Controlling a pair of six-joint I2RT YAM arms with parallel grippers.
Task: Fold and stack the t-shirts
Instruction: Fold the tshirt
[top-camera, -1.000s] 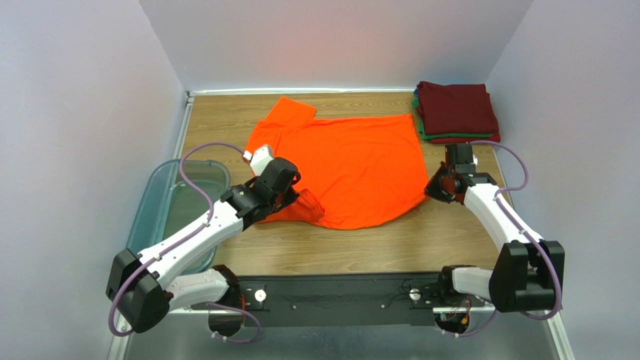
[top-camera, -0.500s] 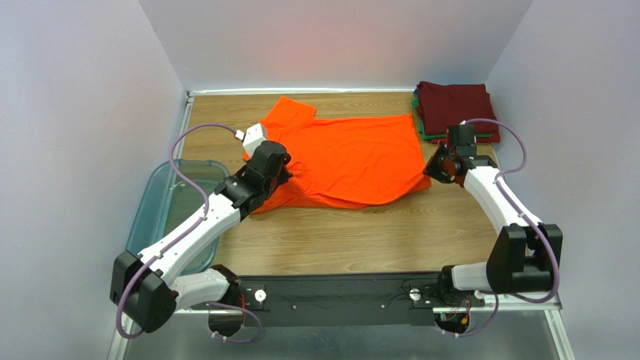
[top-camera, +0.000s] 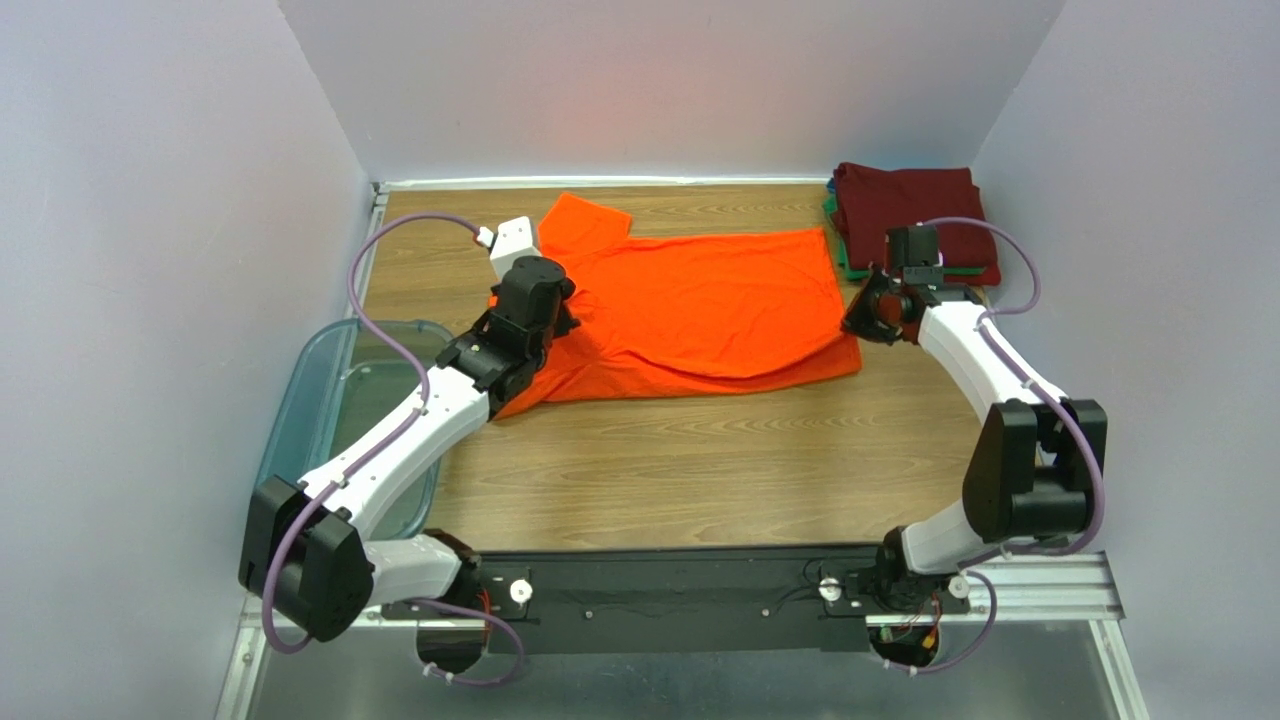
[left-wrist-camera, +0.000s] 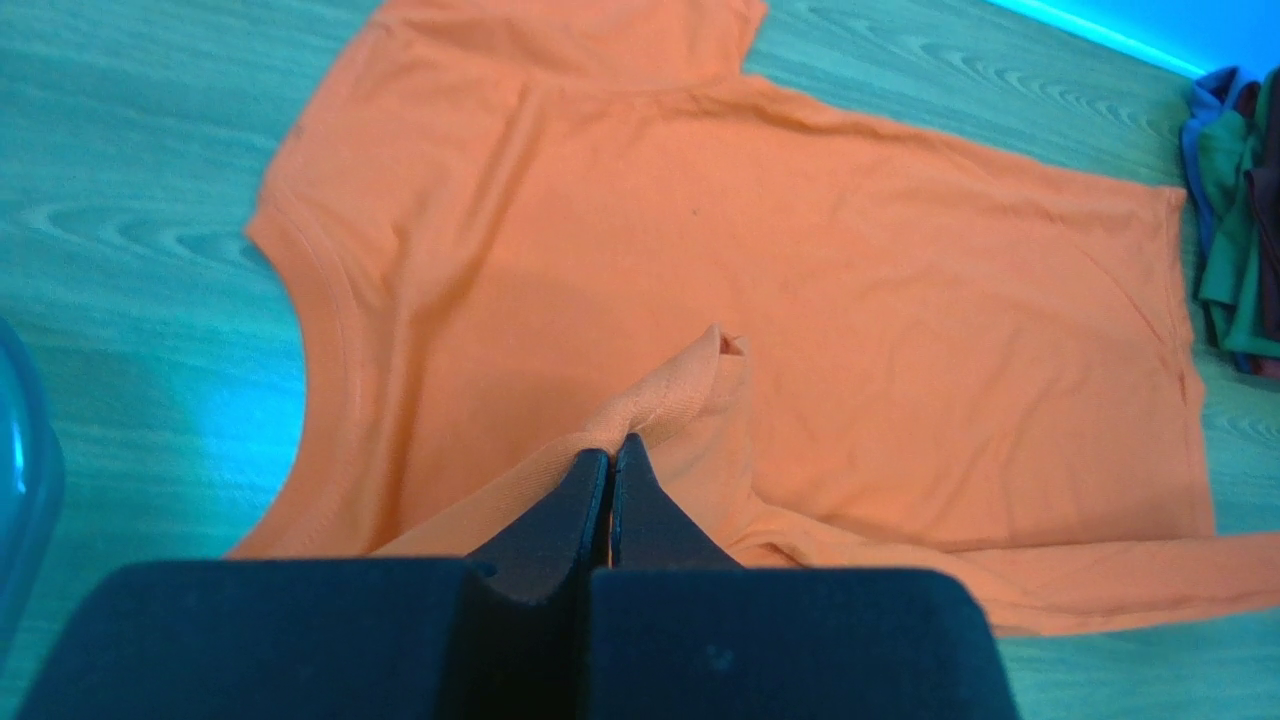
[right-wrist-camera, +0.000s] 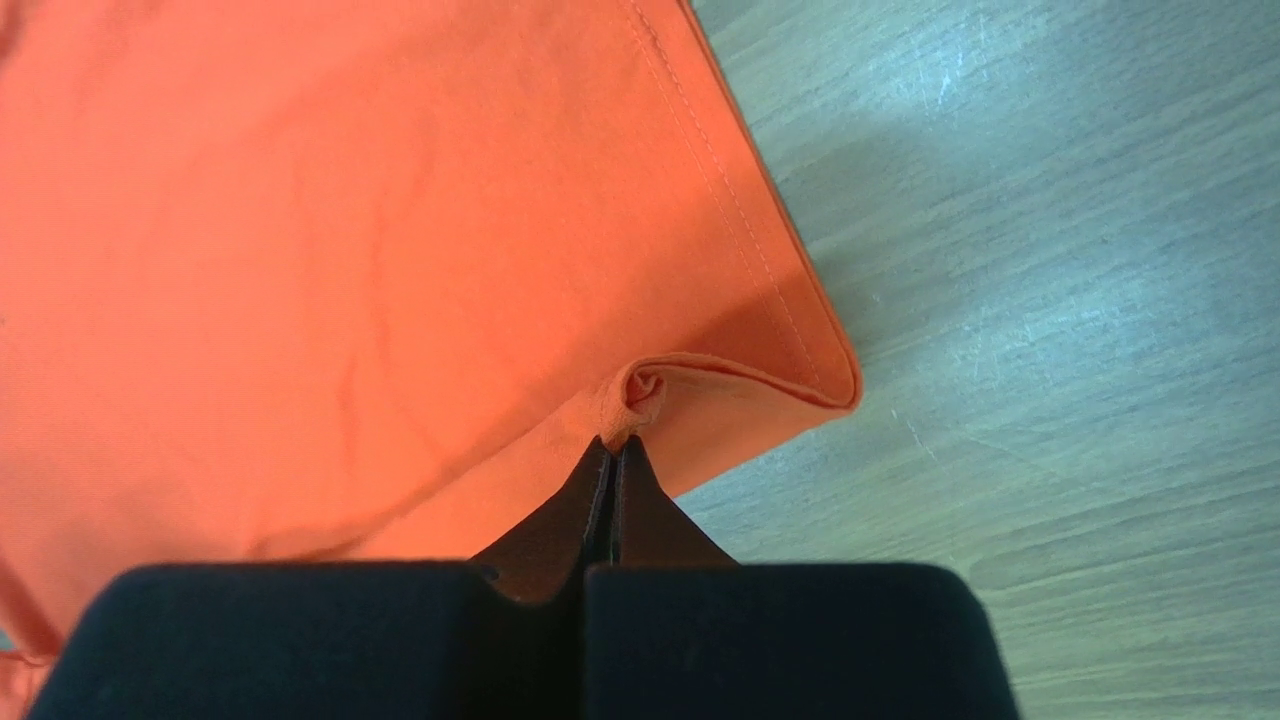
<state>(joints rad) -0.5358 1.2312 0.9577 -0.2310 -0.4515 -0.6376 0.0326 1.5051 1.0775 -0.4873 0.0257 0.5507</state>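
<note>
**Orange t-shirt (top-camera: 706, 308).** It lies spread across the middle of the counter (top-camera: 676, 465), towards the far side. The collar faces left, the hem faces right, and one sleeve points to the far wall. The near edge is doubled over onto the body, forming a rounded fold line along the near side.

**Left fingers (left-wrist-camera: 571, 510).** They are pressed together on a raised ridge of orange cloth at the collar end. The ridge runs up from the tips and ends in a small curled peak just beyond them. The flat body of the shirt lies below and beyond the tips.

**Right fingers (right-wrist-camera: 564, 510).** They are pressed together on the turned-over corner of the hem. The cloth curls into a small roll directly at the tips. The stitched hem runs away from them, with bare counter to its right.

**Folded stack (top-camera: 909, 218).** It sits in the far right corner, just beyond the right fingers and apart from the orange hem. A dark maroon shirt lies on top, with green and red edges beneath.

**Bin (top-camera: 338, 420).** The translucent bin stands at the left edge, beside the left arm.
</note>
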